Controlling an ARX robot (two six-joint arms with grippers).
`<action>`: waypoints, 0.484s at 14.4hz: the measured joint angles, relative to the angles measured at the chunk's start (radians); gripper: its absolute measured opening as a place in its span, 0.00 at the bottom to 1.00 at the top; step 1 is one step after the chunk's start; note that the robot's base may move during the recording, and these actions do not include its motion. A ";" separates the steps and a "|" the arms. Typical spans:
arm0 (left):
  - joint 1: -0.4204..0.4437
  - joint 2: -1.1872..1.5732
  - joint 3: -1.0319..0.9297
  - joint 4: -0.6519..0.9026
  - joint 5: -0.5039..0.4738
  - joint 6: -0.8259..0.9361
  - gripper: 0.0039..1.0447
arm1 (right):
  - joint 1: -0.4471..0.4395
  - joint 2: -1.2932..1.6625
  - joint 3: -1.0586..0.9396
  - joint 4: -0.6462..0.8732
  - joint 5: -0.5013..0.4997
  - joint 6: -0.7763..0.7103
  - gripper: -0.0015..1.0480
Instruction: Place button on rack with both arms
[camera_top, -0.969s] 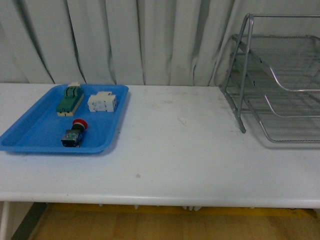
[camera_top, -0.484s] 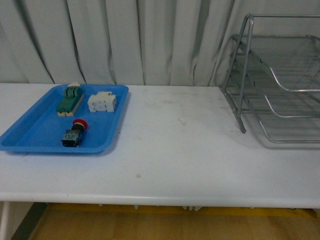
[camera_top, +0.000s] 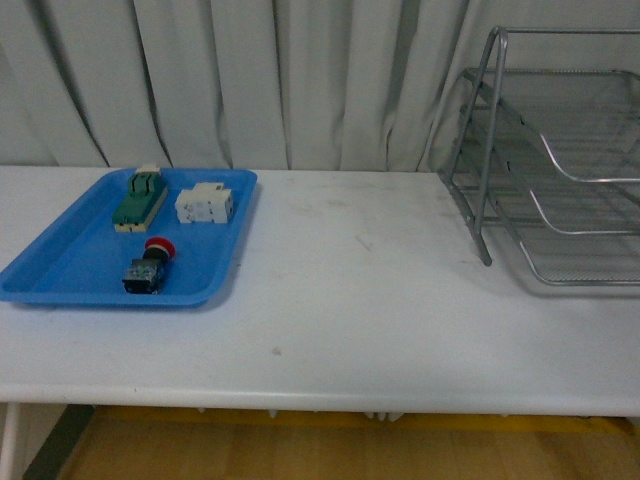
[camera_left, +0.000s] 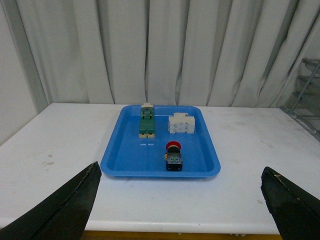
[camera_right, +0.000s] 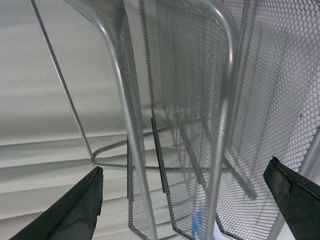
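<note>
I have the shallow blue plastic tray (camera_top: 60, 270) at the left of the front view, lying on the white table (camera_top: 350, 300). It holds three parts. The green-and-cream switch block (camera_top: 140, 198) and the white blocky component (camera_top: 205, 204) sit side by side along its far edge. The small push-button with the round red cap and dark body (camera_top: 150, 266) lies nearer to me, apart from both, with its cap turned towards the far side. The three-tier silver wire-mesh rack (camera_top: 560, 170) stands at the upper right of the frame, well apart from the tray. As far as I can see, its tiers hold nothing. Compared with half a second ago, the front view matches: tray, parts and rack all sit where they were. The rack is cut off by the right edge, so I cannot see its full width. The left gripper (camera_left: 180, 169) shows only as two dark fingers (camera_left: 65, 205) spread wide, holding nothing, with the tray and the push-button between and beyond them. The right gripper (camera_right: 185, 165) is also spread wide and holds nothing. It is so close to the rack's mesh and tubes that I cannot tell which tier it faces. The pleated pale curtain (camera_top: 250, 80) fills the background.
</note>
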 joint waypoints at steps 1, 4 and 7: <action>0.000 0.000 0.000 0.000 0.000 0.000 0.94 | 0.009 0.014 0.000 -0.001 -0.001 0.000 0.94; 0.000 0.000 0.000 0.000 0.000 0.000 0.94 | 0.035 0.056 0.010 -0.003 -0.007 -0.007 0.94; 0.000 0.000 0.000 0.000 0.000 0.000 0.94 | 0.049 0.068 0.044 0.000 -0.009 -0.021 0.94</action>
